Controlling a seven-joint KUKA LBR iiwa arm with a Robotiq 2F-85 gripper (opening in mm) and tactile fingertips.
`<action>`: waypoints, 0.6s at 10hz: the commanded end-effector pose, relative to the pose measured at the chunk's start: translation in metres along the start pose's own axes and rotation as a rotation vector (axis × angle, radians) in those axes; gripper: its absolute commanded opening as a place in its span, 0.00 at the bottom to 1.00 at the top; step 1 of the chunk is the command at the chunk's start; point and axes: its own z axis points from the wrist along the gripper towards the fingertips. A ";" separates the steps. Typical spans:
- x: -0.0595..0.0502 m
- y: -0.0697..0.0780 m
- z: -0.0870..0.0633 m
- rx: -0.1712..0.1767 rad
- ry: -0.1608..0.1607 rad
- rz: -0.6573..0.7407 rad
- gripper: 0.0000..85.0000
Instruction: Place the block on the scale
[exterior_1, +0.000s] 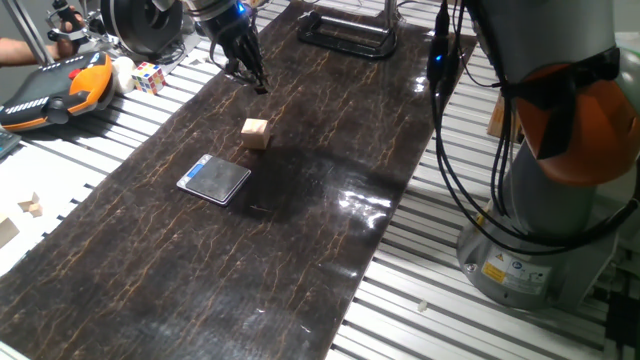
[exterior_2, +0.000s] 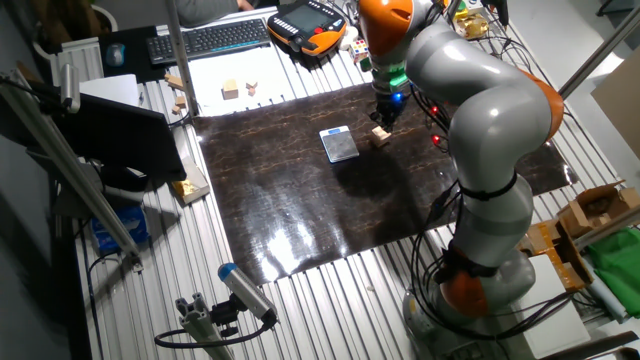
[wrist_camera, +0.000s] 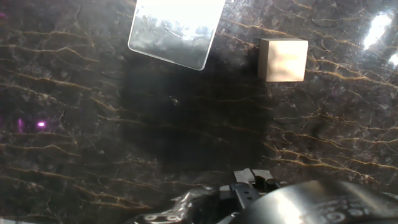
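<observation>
Simply plain tan block (exterior_1: 256, 132)

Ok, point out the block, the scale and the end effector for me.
block (exterior_1: 256, 131): one fixed view, its top face.
scale (exterior_1: 215, 178): one fixed view, middle of the top plate.
end effector (exterior_1: 250, 78): one fixed view, by the fingertips.
</observation>
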 end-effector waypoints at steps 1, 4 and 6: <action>0.000 0.000 0.000 0.000 0.000 0.001 0.03; 0.000 0.000 0.000 0.000 0.000 0.001 0.03; 0.001 -0.001 0.000 -0.010 -0.031 0.006 0.03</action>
